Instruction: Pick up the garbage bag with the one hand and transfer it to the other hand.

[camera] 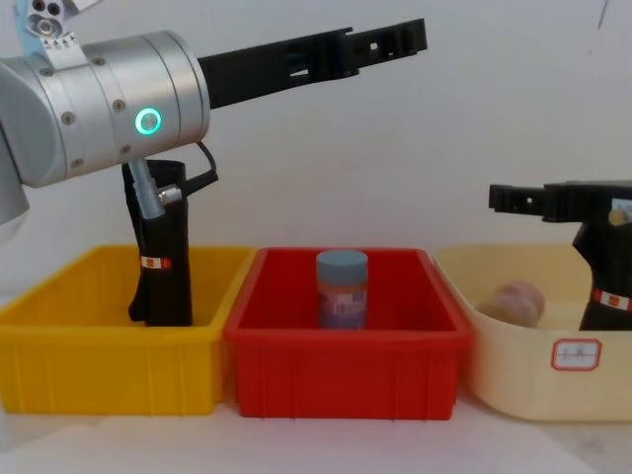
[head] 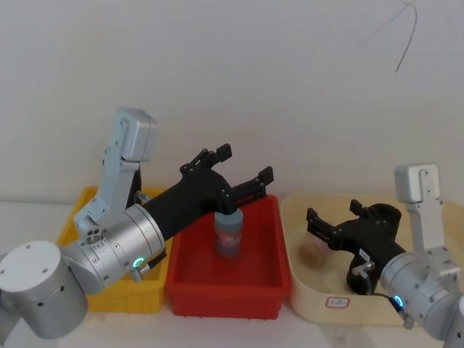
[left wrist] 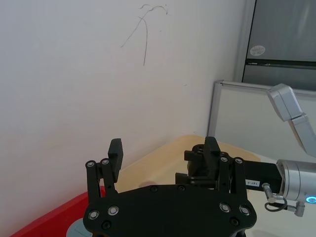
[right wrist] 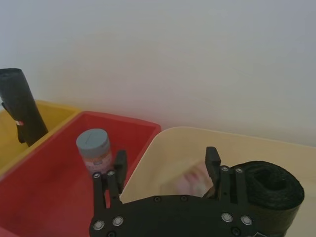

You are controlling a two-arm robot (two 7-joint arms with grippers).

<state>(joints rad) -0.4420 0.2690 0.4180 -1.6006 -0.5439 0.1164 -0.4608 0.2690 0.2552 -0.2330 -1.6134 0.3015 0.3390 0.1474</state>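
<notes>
One garbage bag [camera: 163, 267], a tall black roll with a red-and-white band, stands in the yellow bin [camera: 99, 365]; it also appears as the far roll [right wrist: 19, 111]. A second roll like it [camera: 602, 281] leans in the cream bin [camera: 533, 375], and its open end [right wrist: 271, 190] lies just outside one finger of my right gripper. The green-lit left gripper [head: 243, 163] hangs open and empty high above the red bin [head: 225, 290]. My blue-lit right gripper [head: 333, 212] is open over the cream bin, with nothing between its fingers.
A jar with a grey-blue lid [camera: 342, 288] stands in the middle of the red bin, below the left gripper. A pinkish round object [camera: 513, 299] lies in the cream bin. The three bins sit side by side against a white wall.
</notes>
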